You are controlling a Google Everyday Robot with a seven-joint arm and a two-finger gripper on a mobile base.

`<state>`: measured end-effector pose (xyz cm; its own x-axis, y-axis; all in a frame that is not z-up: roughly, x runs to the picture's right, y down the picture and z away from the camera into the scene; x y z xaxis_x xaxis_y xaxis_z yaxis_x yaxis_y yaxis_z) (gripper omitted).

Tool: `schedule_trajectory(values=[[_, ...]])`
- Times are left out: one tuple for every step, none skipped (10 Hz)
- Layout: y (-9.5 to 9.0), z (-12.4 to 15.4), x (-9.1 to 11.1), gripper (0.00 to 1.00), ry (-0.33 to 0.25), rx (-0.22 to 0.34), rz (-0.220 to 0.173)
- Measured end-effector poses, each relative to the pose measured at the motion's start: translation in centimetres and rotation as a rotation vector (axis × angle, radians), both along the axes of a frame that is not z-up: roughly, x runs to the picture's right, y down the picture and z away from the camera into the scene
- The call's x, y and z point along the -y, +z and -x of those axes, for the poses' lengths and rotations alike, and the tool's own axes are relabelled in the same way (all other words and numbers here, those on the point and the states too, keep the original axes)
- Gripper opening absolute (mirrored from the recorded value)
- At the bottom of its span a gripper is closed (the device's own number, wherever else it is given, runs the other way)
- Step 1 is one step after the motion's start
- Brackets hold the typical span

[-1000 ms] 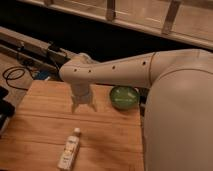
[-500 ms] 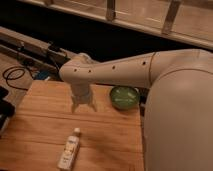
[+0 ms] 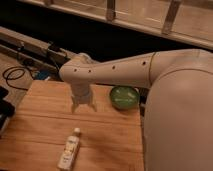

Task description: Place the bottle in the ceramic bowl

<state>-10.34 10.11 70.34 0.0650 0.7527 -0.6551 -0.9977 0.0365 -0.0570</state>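
1 slim bottle (image 3: 69, 150) flat; gripper (image 3: 83, 106) (spread) near round bowl (image 3: 124, 97).

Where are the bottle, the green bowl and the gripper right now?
bottle (image 3: 70, 150): camera view, point on its label, mid-body.
ceramic bowl (image 3: 124, 98): camera view, point on its bare inner wall.
gripper (image 3: 84, 108): camera view, point midway between its open fingertips, beside the bowl, farther back than the bottle.

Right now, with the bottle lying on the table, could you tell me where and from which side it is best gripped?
I'd take the bottle at mid-body from above, closing across its narrow width: it lies flat on the table. The gripper hangs open above the table beyond its cap.
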Motion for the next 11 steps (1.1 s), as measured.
schedule_trajectory(values=[[0.0,0.0,0.0,0.65,0.0,0.0,0.0],[0.0,0.0,0.0,0.65,0.0,0.0,0.0],[0.0,0.0,0.0,0.65,0.0,0.0,0.0],[0.0,0.0,0.0,0.65,0.0,0.0,0.0],[0.0,0.0,0.0,0.65,0.0,0.0,0.0],[0.0,0.0,0.0,0.65,0.0,-0.001,-0.001],[0.0,-0.1,0.0,0.65,-0.001,-0.004,-0.008],[-0.1,-0.4,-0.3,0.65,0.006,0.0,-0.043],[-0.2,-1.0,-0.8,0.65,0.012,0.003,-0.082],[-0.3,-2.1,-1.4,0.65,0.029,-0.009,-0.114],[-0.5,-2.4,-1.9,0.65,0.052,-0.009,-0.148]])
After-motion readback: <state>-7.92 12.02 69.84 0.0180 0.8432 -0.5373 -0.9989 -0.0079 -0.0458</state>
